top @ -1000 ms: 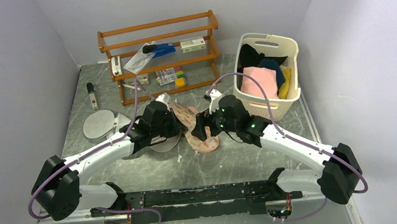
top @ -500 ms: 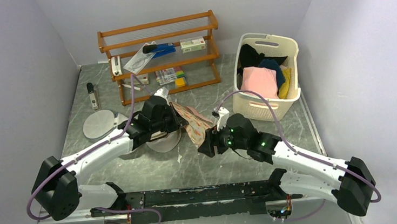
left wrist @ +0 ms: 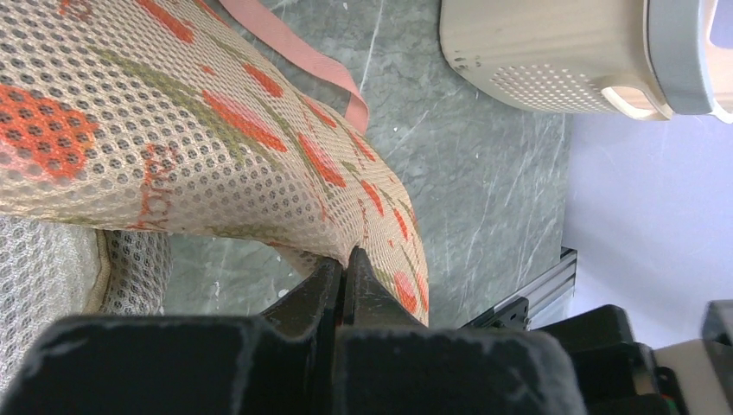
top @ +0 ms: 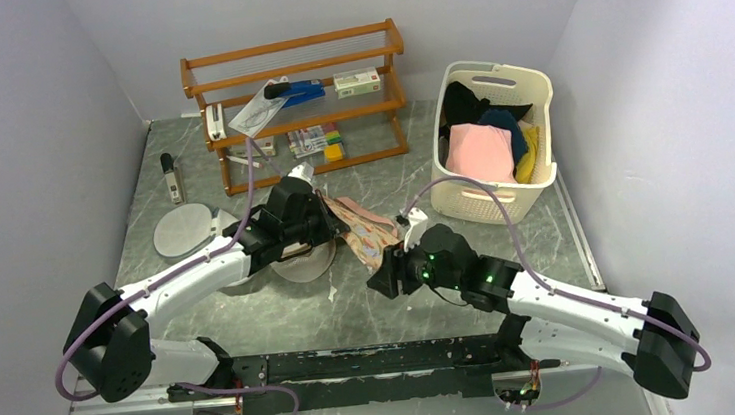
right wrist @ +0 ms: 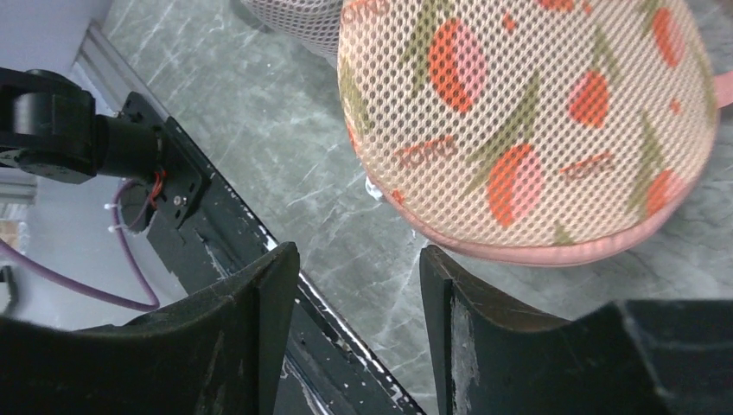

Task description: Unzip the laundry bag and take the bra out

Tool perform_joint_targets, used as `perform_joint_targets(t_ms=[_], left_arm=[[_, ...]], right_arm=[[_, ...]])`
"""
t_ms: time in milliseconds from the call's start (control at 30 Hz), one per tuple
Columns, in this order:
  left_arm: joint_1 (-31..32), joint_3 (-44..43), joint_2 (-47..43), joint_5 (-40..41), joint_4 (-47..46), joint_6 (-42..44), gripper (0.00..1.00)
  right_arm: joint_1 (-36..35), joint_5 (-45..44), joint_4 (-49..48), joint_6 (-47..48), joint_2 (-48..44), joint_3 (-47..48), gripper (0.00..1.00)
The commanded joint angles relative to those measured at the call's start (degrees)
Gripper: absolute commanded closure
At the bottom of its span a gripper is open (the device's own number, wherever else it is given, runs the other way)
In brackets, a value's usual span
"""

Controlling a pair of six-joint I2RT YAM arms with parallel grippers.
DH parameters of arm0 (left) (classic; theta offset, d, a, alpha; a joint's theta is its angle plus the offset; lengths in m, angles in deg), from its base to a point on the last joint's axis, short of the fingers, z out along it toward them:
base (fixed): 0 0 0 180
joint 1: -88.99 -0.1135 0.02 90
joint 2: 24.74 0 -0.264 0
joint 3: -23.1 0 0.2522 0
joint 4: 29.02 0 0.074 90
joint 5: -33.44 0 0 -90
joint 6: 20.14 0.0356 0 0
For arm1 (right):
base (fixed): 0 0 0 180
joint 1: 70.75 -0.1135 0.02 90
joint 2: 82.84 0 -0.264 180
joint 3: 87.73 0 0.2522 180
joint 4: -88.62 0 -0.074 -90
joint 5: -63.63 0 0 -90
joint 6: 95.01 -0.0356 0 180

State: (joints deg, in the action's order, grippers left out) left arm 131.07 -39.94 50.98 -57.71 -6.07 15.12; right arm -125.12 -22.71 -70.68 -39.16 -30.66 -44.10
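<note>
Right tool (right wrist: 359, 255) back from mesh bag (right wrist: 527, 121)

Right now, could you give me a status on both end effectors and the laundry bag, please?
Left end effector shut on laundry bag. Right end effector open, empty, short of its pink trim. Zipper not in view; nothing in the way.

text: orange lettering on laundry bag (right wrist: 527, 112) | reading: illegible
</note>
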Motion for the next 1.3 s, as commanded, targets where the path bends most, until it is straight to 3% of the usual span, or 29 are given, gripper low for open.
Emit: perform_joint_targets(t_ms=[0,167,533,700,967,1267], left_arm=[[-0.5,-2.2,-0.2,0.4,-3.7,-1.0,0.93],[-0.5,-2.1,-0.3,-0.1,-3.8,-1.3,0.93],[-0.4,-0.1,-1.0,-1.6,-5.6,-2.5,0.93],[-0.5,1.1,-1.5,-2.3,-6.6,-2.8,0.93],[-0.5,2.6,-1.2,-3.4,-7.6,-3.1,0.93],[-0.4,2.5,-1.3,-3.1,-7.2,-2.4,0.93]], right_arm=[[-0.2,3.5,-8.2,-4.0,-0.5,-5.4,0.46],[-0.3,3.8,-20.2,-8.8,1.4,-10.3,0.54],[-0.2,-6.4,-32.1,-7.9,1.2,-14.8,0.54],[-0.2,-10.5,-32.3,-8.1,1.4,-14.3,0.53],[-0.2,-9.9,-34.8,-8.7,3.5,-13.6,0.58],[-0.2,-11.3,-33.0,-9.7,4.3,-12.1,0.77]])
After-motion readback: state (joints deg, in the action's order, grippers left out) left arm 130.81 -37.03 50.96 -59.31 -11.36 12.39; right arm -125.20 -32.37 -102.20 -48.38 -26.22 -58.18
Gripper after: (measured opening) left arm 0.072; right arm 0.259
